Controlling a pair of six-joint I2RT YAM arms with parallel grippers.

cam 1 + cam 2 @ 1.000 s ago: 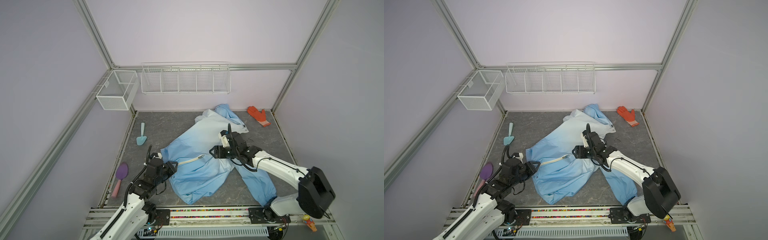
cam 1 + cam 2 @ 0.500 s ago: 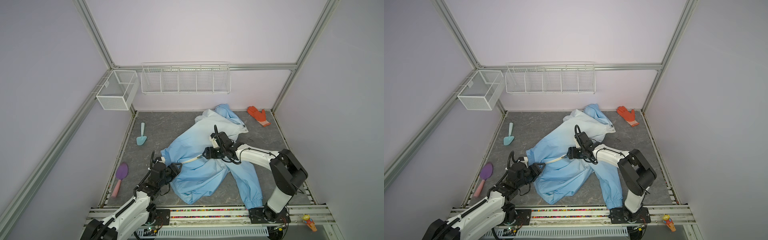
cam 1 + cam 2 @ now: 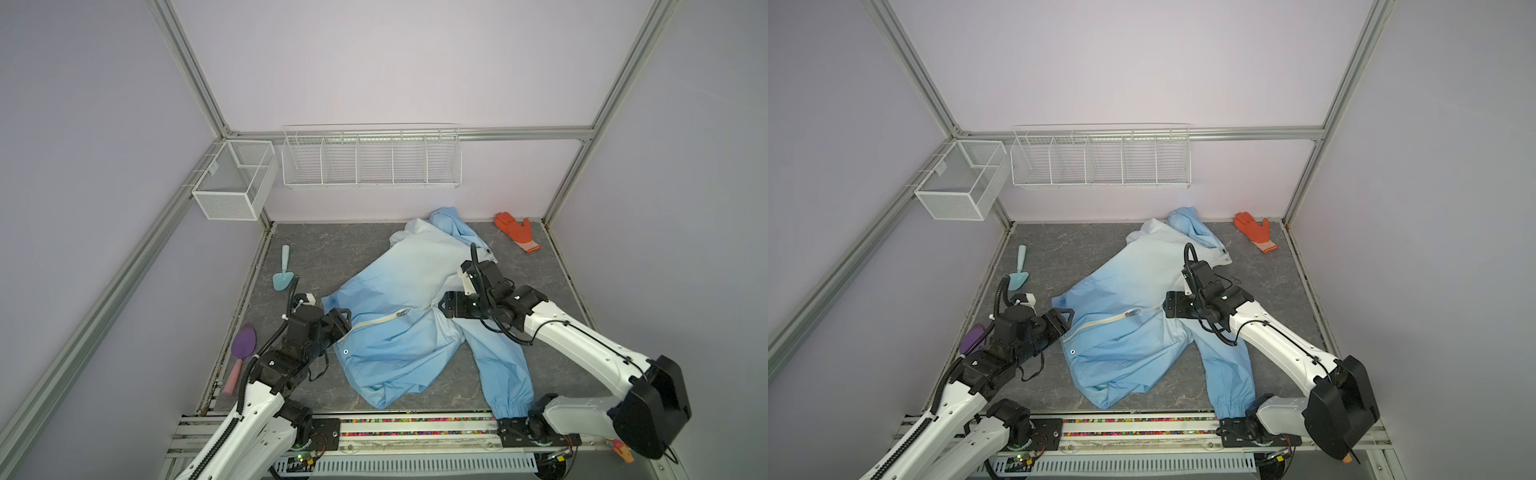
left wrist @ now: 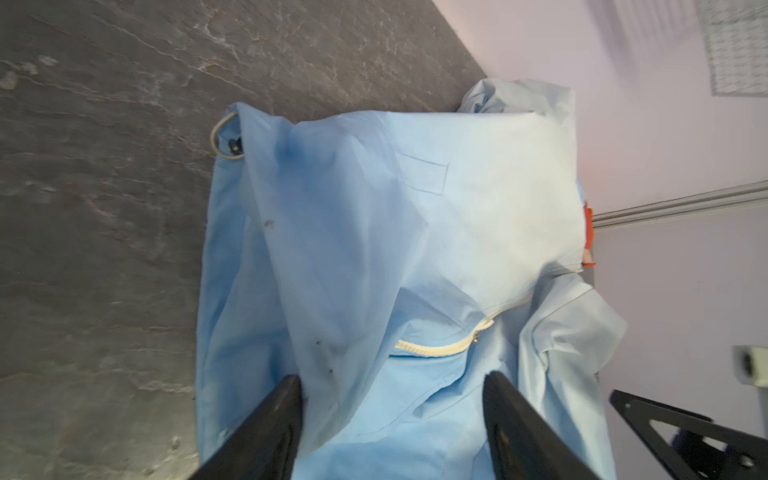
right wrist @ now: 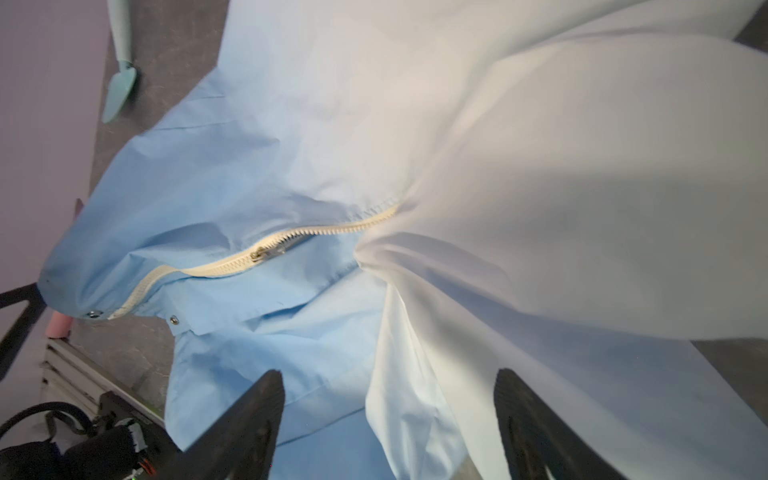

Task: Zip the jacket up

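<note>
A light-blue jacket (image 3: pixel 399 291) lies crumpled on the grey bench (image 3: pixel 332 249), spread between the two grippers. The left gripper (image 3: pixel 344 323) sits at the hem end of the white zipper (image 3: pixel 376 323), its jaws apart with loose fabric lying between them, not pinched. The right gripper (image 3: pixel 444 306) sits at the zipper's other end, just beside the whiter fabric, its jaws also spread wide and holding nothing. The slider (image 5: pixel 266 252) rests partway along, between both grippers.
</note>
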